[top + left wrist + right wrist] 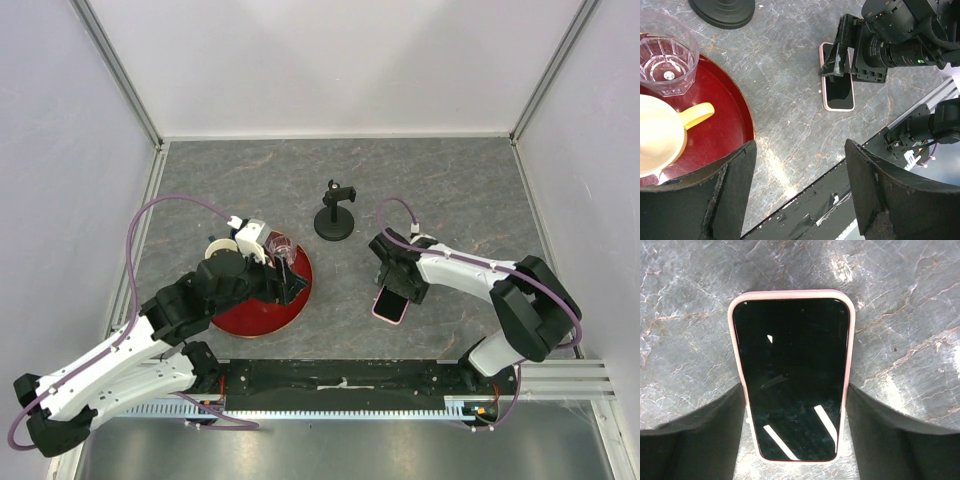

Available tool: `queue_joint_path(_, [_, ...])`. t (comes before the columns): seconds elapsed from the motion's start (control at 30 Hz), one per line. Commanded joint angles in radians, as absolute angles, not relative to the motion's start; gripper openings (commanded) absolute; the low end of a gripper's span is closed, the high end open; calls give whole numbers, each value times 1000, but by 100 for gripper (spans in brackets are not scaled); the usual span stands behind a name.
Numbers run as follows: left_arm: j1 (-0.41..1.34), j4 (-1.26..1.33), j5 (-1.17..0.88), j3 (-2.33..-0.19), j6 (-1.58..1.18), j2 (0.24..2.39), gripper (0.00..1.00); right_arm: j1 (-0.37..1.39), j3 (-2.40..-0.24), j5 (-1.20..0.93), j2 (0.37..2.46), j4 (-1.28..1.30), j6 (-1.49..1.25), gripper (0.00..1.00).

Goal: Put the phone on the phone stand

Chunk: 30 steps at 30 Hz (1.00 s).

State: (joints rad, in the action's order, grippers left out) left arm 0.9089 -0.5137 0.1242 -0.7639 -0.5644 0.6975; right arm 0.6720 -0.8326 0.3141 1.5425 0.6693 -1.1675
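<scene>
The phone (391,305) (792,375), black glossy screen in a pink case, lies flat on the grey table near the front right. My right gripper (392,290) (795,390) is down over it, one finger on each long side and both touching the pink rim. In the left wrist view the phone (838,92) pokes out from under that gripper. The phone stand (335,212), black with a disc base and clamp head, stands upright and bare at mid table. My left gripper (288,278) (800,165) hangs open and holds nothing, over the red tray's right edge.
A red round tray (255,322) (737,105) at the front left carries a clear glass (279,245) (665,55) and a cream mug with a yellow handle (660,135). The black rail (340,378) runs along the near edge. White walls close in three sides.
</scene>
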Motion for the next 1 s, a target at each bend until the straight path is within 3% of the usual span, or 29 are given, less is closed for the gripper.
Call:
queue_joint_path(0.0, [905,-509,118,-779,-604,684,78,670,-749,293,1608,552,-1207,56])
queue_joint_path(0.07, [905,-506,115,-778,-606,686,78,672,-741,310,1602,540,-1203,38])
queue_joint_path(0.1, [905,-503,114,-773,-606,687,78,670,-735,316,1591,535,-1198,24])
queue_joint_path(0.17, [905,-502,114,-776,-601,693,78,670,-729,333,1580,526,-1178,13])
queue_joint_path(0.2, [905,-503,114,-784,-600,696,78,670,-724,337,1562,522,-1167,0])
queue_joint_path(0.47, [905,-492,94,-811,-614,715,78,670,-637,338,1373,324,-889,0])
queue_joint_path(0.57, [905,-488,86,-821,-614,719,77,670,-502,256,1162,146,-774,0])
queue_joint_path(0.7, [904,-480,55,-839,-644,729,80,672,-491,193,1022,81,-605,0])
queue_joint_path(0.97, [828,-382,-202,-923,-781,873,88,696,-543,31,838,64,-350,0])
